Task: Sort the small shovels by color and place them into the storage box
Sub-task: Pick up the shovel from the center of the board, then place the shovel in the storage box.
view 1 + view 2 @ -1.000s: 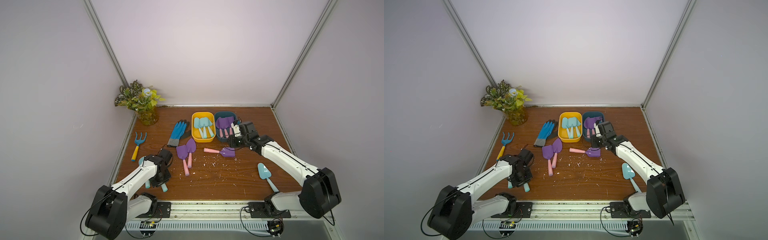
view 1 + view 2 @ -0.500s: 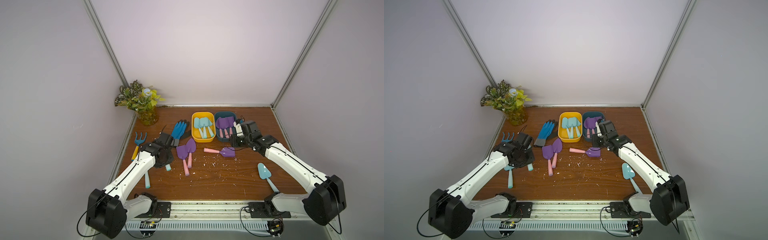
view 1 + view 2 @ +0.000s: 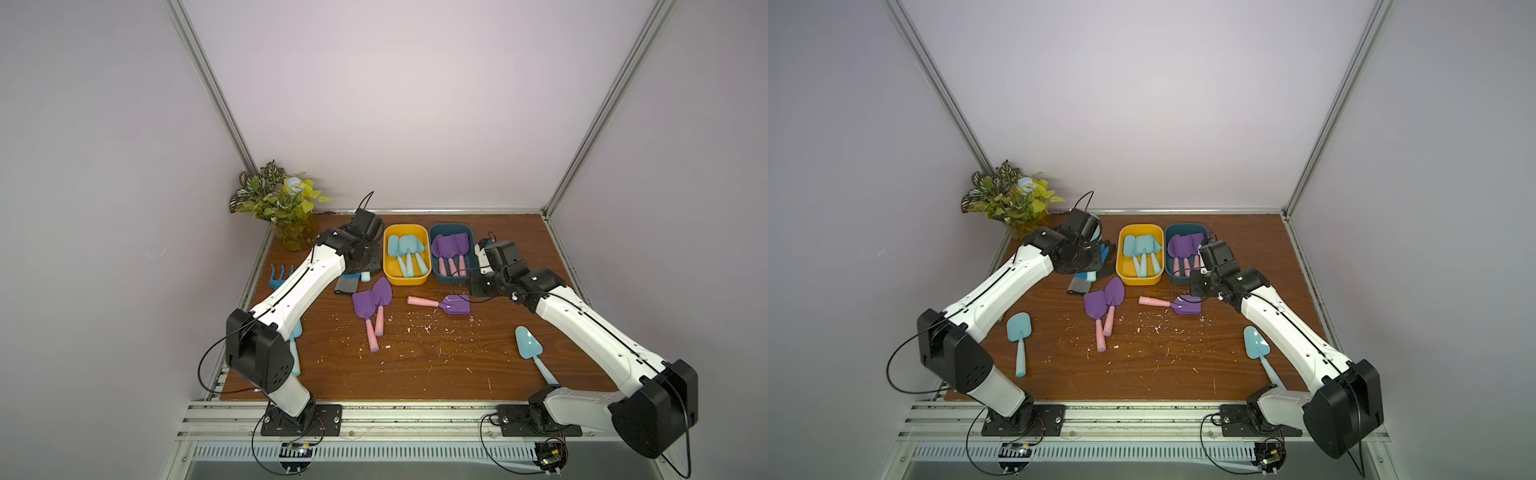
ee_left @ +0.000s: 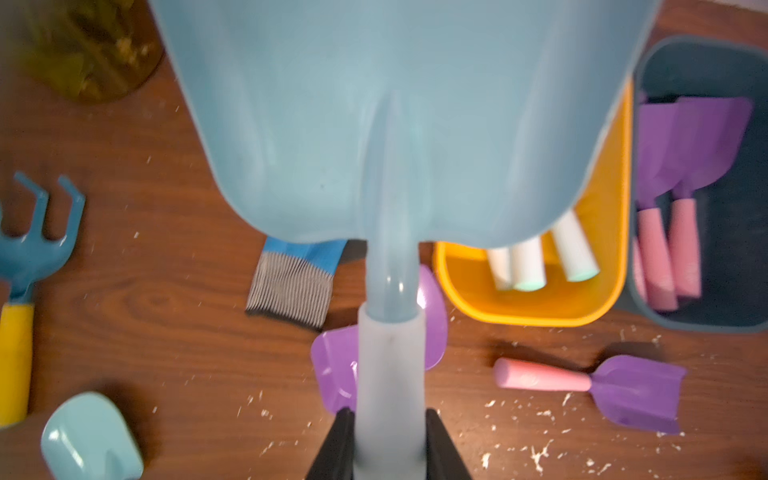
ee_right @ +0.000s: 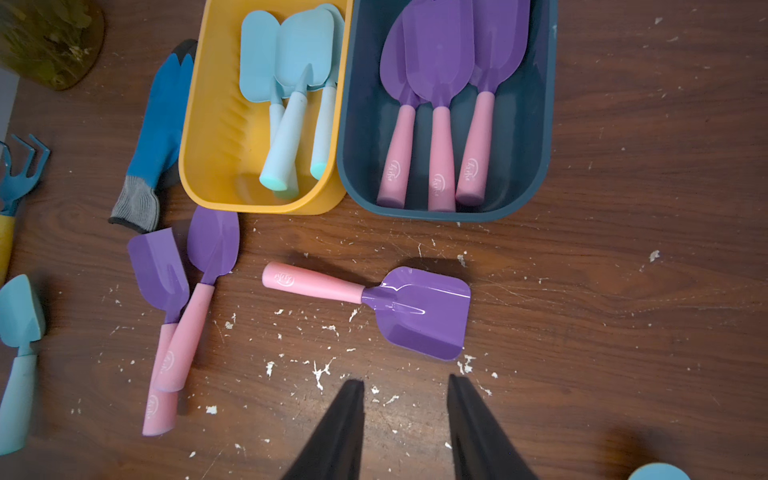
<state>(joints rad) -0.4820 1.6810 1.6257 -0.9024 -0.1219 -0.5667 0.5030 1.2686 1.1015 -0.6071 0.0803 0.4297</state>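
Left arm has swung rearward toward the yellow box (image 3: pixel 405 280); left jaws clamp an aqua shovel (image 4: pixel 390 124) by its handle. Right jaws stand part-open, empty, a purple shovel (image 5: pixel 419 316) just ahead. Each box holds three; six remain.

Lilac walls (image 3: pixel 395 104), brown wooden tabletop (image 3: pixel 436 374)

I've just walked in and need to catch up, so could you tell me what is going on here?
It is a colour-sorting job. The left claw grips an aqua shovel by its handle, close to the yellow bin, which holds three aqua ones. The right claw hovers open and empty beside a purple shovel on the table; the dark blue bin holds three purple ones.
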